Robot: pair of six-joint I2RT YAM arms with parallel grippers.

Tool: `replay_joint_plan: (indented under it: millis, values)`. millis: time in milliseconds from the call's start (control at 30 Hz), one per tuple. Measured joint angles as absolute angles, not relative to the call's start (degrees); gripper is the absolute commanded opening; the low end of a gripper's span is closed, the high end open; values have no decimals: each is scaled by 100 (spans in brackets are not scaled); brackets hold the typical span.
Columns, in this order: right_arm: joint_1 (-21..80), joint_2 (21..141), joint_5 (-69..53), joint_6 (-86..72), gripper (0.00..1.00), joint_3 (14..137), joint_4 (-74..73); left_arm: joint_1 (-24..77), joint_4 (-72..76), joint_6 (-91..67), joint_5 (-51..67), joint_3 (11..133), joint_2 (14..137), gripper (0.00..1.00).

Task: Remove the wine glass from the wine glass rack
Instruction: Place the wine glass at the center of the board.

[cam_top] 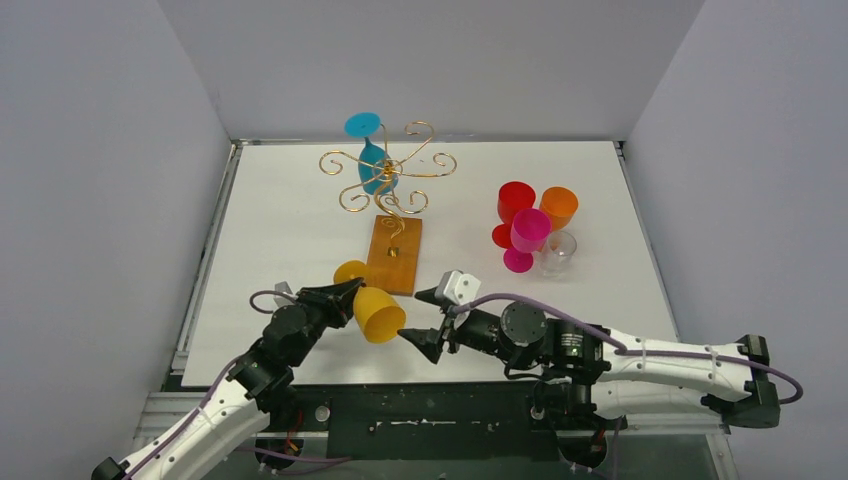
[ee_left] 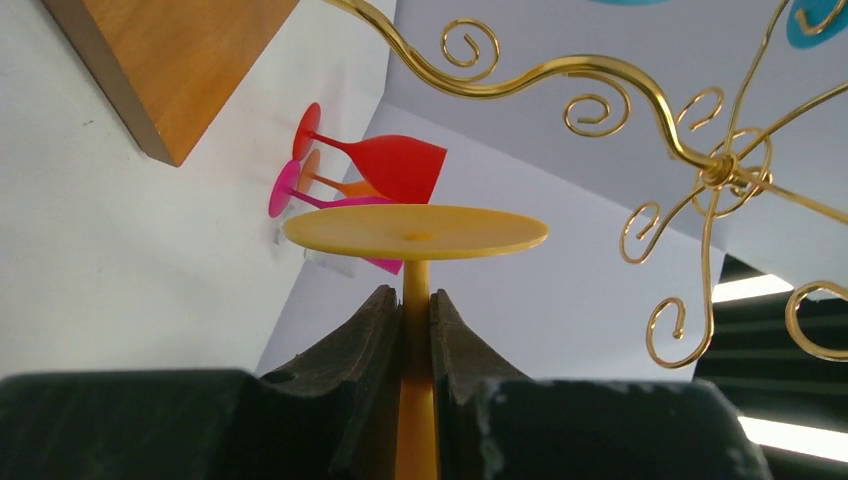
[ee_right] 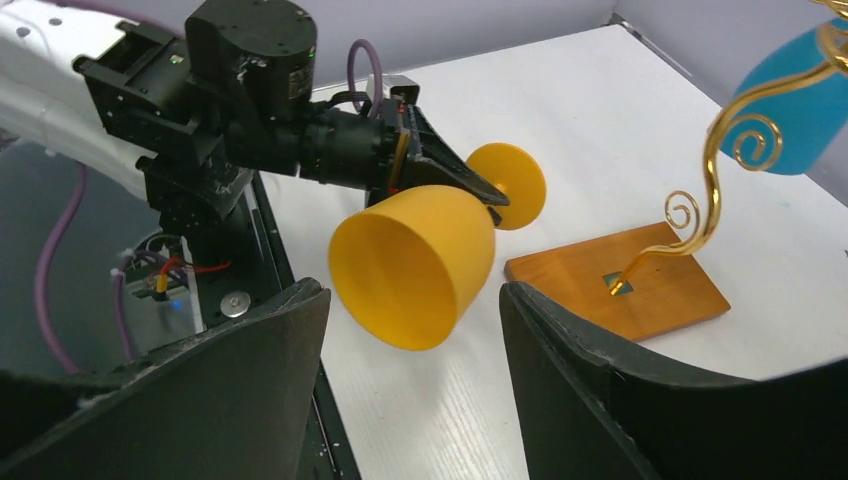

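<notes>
Yellow wine glass (ee_left: 415,232) stem in left end effector (ee_left: 416,297)

Yellow wine glass (cam_top: 375,312); gold wine glass rack (cam_top: 394,255) on orange-brown wood, bearing a teal glass (cam_top: 375,160); at its three o'clock, a red glass (cam_top: 515,200), orange glass (cam_top: 559,206), magenta glass (cam_top: 529,230).

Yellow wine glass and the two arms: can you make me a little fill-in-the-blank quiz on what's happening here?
The left gripper is shut on the yellow wine glass at its ____.
The right gripper, facing the glass's bowl, has its fingers ____.
The hanging glass on the wine glass rack is coloured ____.
Missing words: stem; open; blue.
</notes>
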State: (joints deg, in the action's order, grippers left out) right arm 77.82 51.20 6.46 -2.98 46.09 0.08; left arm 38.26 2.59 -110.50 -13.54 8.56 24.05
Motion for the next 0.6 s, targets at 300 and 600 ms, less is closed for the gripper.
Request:
replay_joint_plan:
  millis: [300, 600]
  values:
    - [8254, 5909, 1378, 239, 61, 4604, 209, 3826, 495, -11775, -1457, 808, 2635, 0]
    - [8254, 6431, 2084, 233, 49, 4698, 257, 3826, 840, -11898, -1433, 808, 2783, 0]
